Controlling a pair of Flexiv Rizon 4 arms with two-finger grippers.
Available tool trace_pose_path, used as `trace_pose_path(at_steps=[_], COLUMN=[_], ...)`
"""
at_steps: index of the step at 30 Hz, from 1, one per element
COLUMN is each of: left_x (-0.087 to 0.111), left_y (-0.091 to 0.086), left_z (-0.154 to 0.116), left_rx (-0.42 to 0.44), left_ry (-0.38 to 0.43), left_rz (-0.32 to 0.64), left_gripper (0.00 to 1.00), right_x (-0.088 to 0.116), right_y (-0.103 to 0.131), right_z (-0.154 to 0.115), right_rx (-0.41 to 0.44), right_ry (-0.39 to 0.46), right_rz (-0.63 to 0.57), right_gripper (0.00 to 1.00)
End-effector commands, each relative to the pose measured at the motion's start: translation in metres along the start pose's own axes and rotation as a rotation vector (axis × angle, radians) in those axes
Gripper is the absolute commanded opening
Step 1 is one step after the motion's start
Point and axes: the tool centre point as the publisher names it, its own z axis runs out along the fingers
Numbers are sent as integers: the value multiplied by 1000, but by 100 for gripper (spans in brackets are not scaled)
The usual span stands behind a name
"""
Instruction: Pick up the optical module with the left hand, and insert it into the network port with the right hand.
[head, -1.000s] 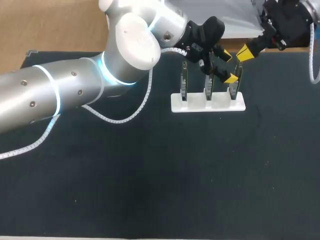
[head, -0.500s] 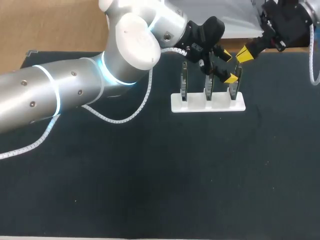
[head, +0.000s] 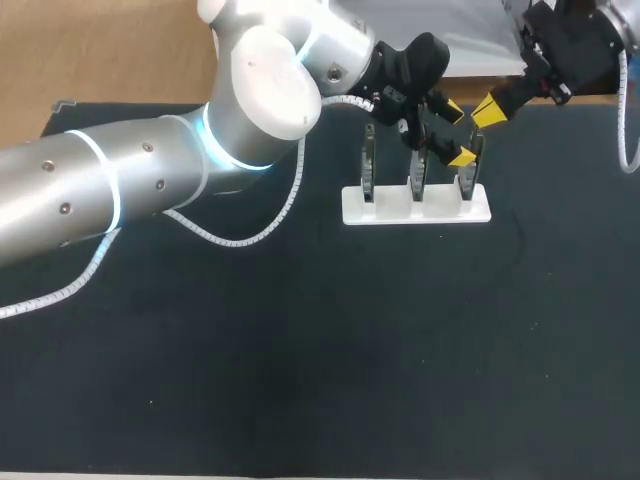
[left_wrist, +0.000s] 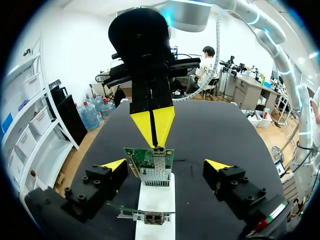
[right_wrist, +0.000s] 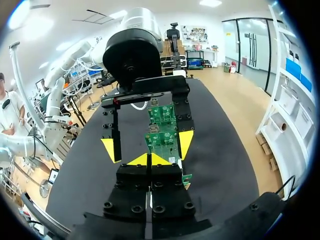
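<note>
Okay, head view: the left arm (head: 120, 190) enters from frame left. Its left gripper (head: 457, 132) is at upper centre over the white holder (head: 415, 208) on the dark bench (head: 300, 360), with its fingers spread wide. The holder carries three upright circuit boards (head: 417, 172), and the gripper sits near the row's right end. In the left wrist view, one board with its metal network port (left_wrist: 152, 175) stands between the spread yellow tips. At upper right of the head view is the right gripper (head: 487, 108), yellow tips pressed together and pointing at the boards. In the left wrist view its tip sits at that board's top edge. Cannot make out the optical module in any view.
</note>
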Motion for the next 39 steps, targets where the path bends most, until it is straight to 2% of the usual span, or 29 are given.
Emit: trace_pose_path(at_steps=[1,15,17,27,33,36,37,38,39], left_x=[-2,-2,-2,-10,-17,-21,-23,-25,-26], left_y=[2,2,3,9,22,25,25,26,27], left_z=[1,1,0,-17,-38,-44,-46,-47,-49], left_rx=[4,4,7,-49,-129,-140,-141,-151,-153], left_ry=[6,6,-14,-48,-89,-99,-104,-109,-113], left_rz=[-2,-2,-10,-14,-32,-25,-22,-19,-19], left_gripper=[100,100,100,100,100,100,100,100,100], right_x=[5,-12,-13,-17,-20,-21,-21,-21,-21], right_y=[-2,1,1,2,3,3,3,3,3], right_z=[3,-10,-12,-22,-32,-33,-33,-33,-33], right_rx=[3,35,38,73,107,123,138,138,138], right_ry=[-7,-33,-34,-59,-87,-85,-86,-86,-86], right_rz=[-3,-53,-56,-61,-62,-59,-46,-46,-46], right_gripper=[0,0,0,0,0,0,28,100,100])
